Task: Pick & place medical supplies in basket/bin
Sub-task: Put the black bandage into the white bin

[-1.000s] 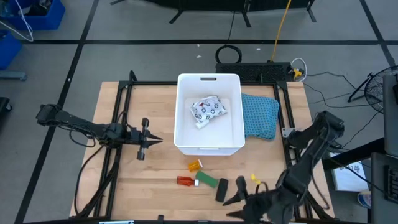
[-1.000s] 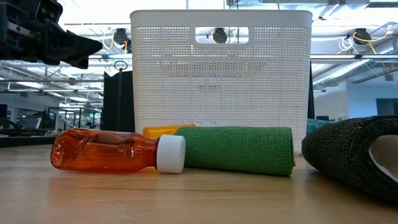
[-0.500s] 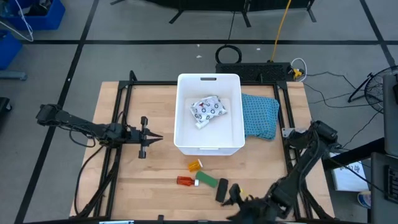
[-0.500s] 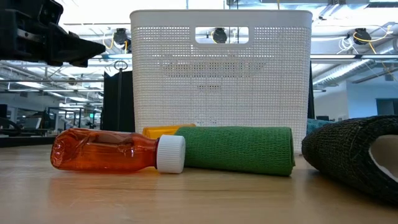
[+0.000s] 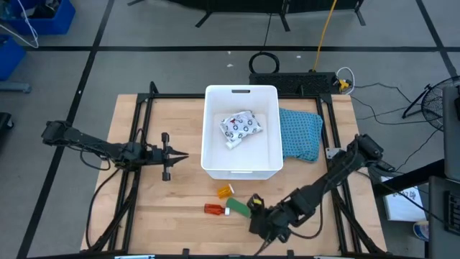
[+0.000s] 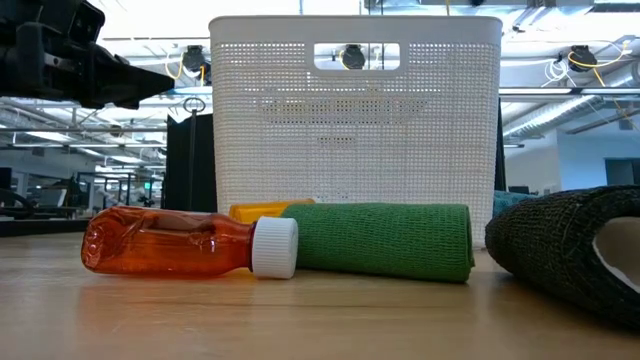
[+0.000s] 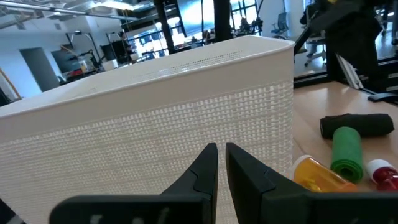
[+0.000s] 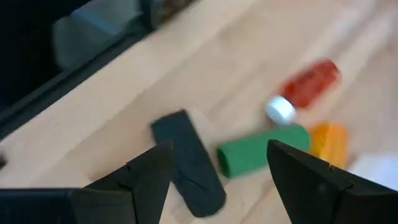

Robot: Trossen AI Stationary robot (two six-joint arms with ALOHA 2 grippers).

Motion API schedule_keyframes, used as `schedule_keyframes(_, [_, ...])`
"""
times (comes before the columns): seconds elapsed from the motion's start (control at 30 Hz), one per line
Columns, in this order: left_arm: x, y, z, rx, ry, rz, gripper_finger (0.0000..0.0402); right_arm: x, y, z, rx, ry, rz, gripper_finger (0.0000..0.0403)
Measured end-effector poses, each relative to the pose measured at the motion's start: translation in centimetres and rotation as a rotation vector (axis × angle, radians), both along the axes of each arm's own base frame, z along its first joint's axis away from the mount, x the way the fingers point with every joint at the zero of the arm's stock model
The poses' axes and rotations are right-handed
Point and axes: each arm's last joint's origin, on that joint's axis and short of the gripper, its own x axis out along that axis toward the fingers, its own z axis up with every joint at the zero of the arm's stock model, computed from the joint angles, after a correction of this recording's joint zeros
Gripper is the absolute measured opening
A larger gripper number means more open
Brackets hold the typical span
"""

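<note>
The wooden surface (image 5: 180, 194) carried a white basket (image 5: 241, 131) toward its far edge — a printed white packet (image 5: 240, 127) lay inside. Near the front edge lay the black roll (image 5: 255, 221), green roll (image 5: 240, 207), red bottle (image 5: 213, 208) and orange vial (image 5: 226, 191). The right gripper (image 5: 260, 223) hovered spread over the black roll; the left gripper (image 5: 180, 156), pressed together, waited beside the basket.

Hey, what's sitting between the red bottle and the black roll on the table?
The green roll lies between the red bottle and the black roll, as the high view shows.
</note>
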Motion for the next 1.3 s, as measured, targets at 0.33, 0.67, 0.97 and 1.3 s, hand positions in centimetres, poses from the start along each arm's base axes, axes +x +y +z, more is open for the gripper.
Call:
schedule_keyframes(0.33, [0.0, 0.0, 0.0, -0.056, -0.002, -0.002, 0.0037, 1.3, 0.4, -4.2, -0.125, 0.08, 0.261, 0.0254])
schedule_keyframes(0.67, [0.0, 0.0, 0.0, -0.073, -0.002, -0.002, 0.0037, 2.1, 0.4, -8.2, -0.22, 0.163, 0.299, 0.0254])
schedule_keyframes(0.97, [0.0, 0.0, 0.0, -0.074, -0.003, -0.002, 0.0037, 2.4, -0.7, -9.8, -0.183, 0.148, 0.269, 0.0244])
schedule_keyframes(1.3, [0.0, 0.0, 0.0, -0.074, -0.003, -0.003, 0.0037, 1.8, -1.4, -9.6, -0.119, 0.158, 0.142, 0.0117])
